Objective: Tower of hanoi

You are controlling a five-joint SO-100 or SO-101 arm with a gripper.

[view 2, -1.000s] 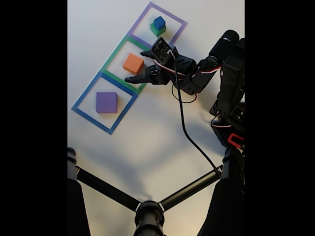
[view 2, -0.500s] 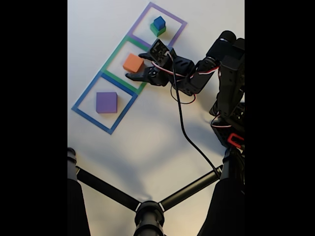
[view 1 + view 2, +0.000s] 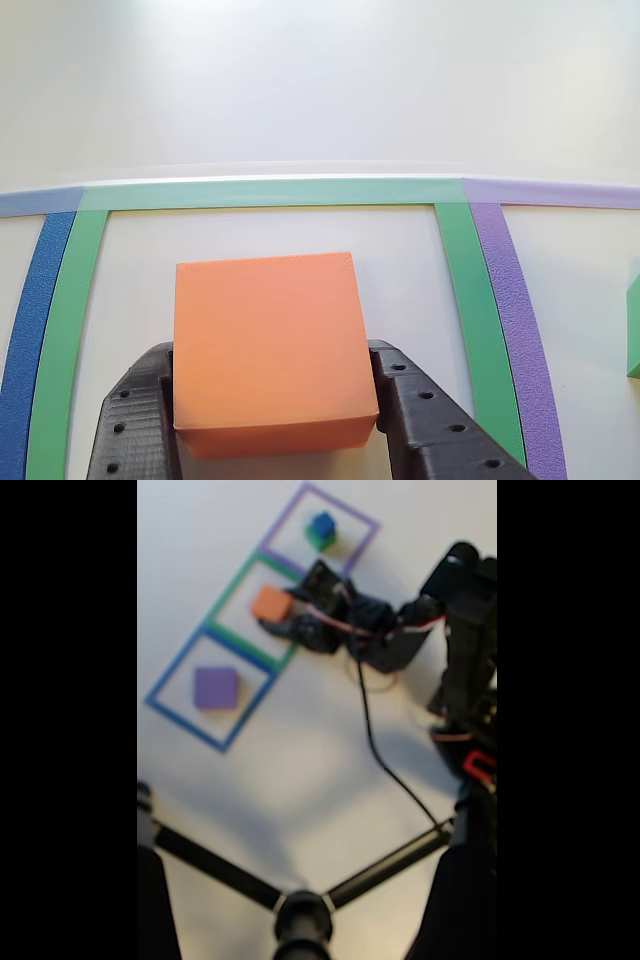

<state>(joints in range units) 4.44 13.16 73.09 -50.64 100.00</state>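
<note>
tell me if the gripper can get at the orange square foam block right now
Probably yes. In the other view the gripper has a black finger on each side of the orange square foam block, and nothing lies between them. Whether the fingers already press on it is unclear.

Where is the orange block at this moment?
The orange block lies inside the green taped square, the middle outline in the fixed view. In the other view it sits between the two fingers of the gripper.
</note>
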